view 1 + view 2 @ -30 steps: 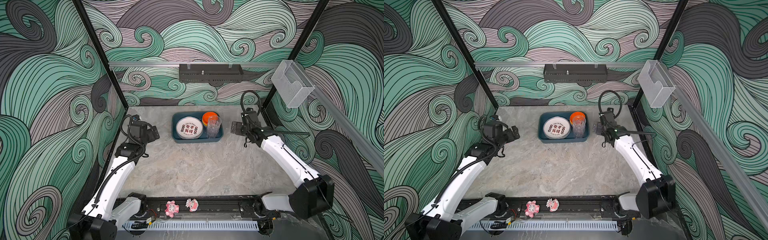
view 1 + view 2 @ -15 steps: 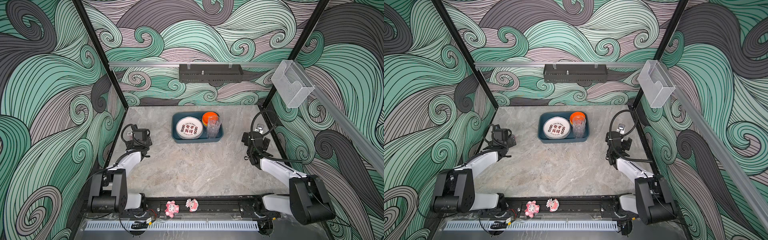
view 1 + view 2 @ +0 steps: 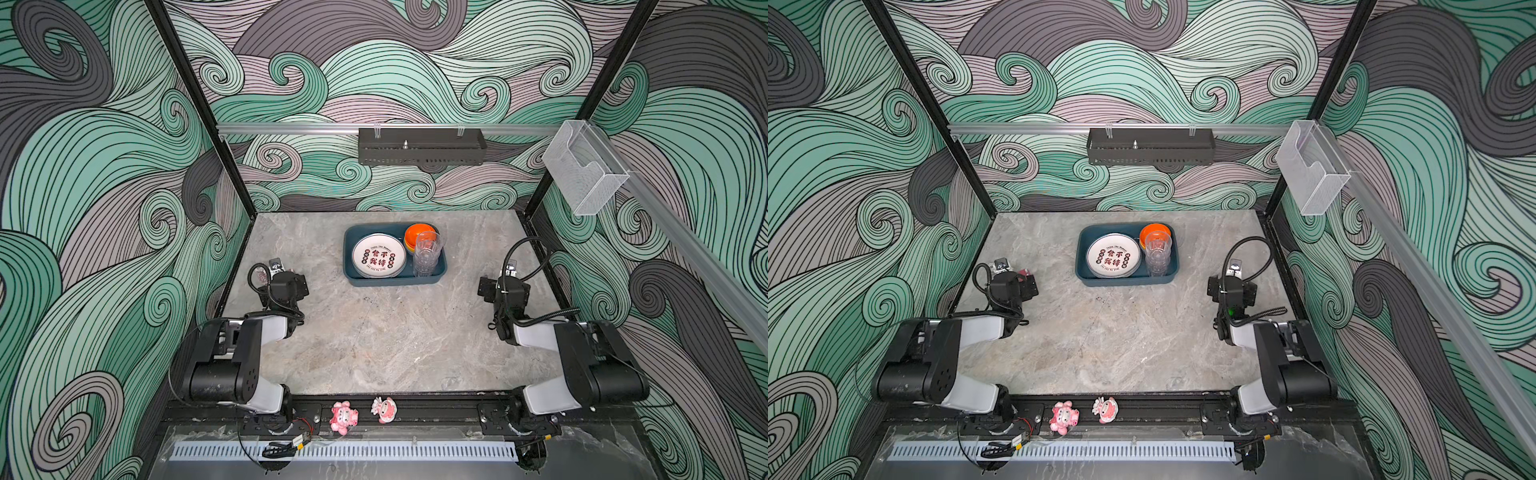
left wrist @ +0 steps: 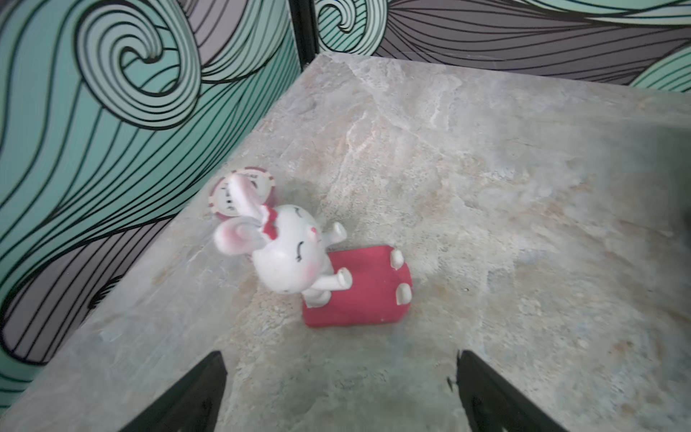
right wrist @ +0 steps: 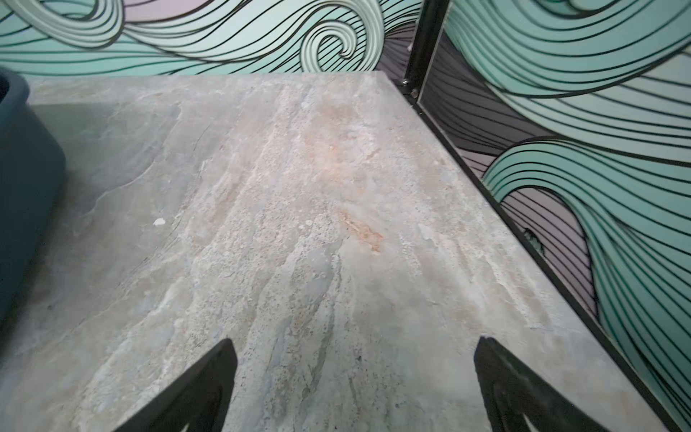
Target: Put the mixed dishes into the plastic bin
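Observation:
The plastic bin (image 3: 395,279) is a dark teal tub at the back middle of the table in both top views. In it lie a white plate with red-black lettering (image 3: 378,259), an orange bowl (image 3: 419,233) and a stack of clear glasses (image 3: 427,257). My left gripper (image 4: 338,359) is open and empty, low over the table near the left wall, well left of the bin. My right gripper (image 5: 355,342) is open and empty over bare table near the right wall. The bin's wall (image 5: 22,168) shows at the edge of the right wrist view.
A white rabbit figurine on a red base (image 4: 295,254) and a red-white chip (image 4: 239,194) stand just ahead of the left gripper by the wall. Two pink figurines (image 3: 344,417) (image 3: 383,409) sit on the front rail. A black shelf (image 3: 422,146) and a clear box (image 3: 584,170) hang above.
Both arms have folded back from beside the bin toward the front and the side walls. Both grippers stay open. The dishes in the bin have not moved.

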`<control>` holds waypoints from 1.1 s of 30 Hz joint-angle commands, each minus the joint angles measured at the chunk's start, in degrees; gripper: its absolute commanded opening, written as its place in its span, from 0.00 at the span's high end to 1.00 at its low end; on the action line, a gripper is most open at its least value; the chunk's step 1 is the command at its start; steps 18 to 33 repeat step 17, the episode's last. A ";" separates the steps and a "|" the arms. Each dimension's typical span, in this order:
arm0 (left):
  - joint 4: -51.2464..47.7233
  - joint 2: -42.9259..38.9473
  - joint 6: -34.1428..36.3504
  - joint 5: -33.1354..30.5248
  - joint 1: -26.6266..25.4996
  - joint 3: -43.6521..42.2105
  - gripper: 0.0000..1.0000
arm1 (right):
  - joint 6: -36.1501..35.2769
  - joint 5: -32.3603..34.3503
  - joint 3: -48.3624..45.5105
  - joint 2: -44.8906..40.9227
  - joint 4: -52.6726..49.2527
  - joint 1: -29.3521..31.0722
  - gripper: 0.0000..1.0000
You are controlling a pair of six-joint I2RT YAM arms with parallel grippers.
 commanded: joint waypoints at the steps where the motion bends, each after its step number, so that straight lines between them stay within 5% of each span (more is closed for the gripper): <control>1: 13.97 3.61 4.44 4.07 0.47 -1.93 0.01 | -1.62 -9.12 -0.81 3.19 11.81 -1.97 0.01; 4: -0.08 0.02 1.11 3.94 0.62 2.03 0.01 | -1.22 -9.74 0.04 1.92 7.78 -2.28 0.01; 6: 7.75 2.03 3.14 3.91 0.58 -0.17 0.02 | -1.95 -9.55 -0.32 1.80 8.70 -1.81 0.01; 9: 0.80 0.20 1.25 3.98 0.65 1.72 0.01 | -1.72 -9.83 -0.08 1.62 7.92 -1.82 0.01; 33: 2.92 0.47 1.72 3.75 0.65 1.04 0.01 | -1.54 -11.21 0.35 1.38 6.57 -2.48 0.01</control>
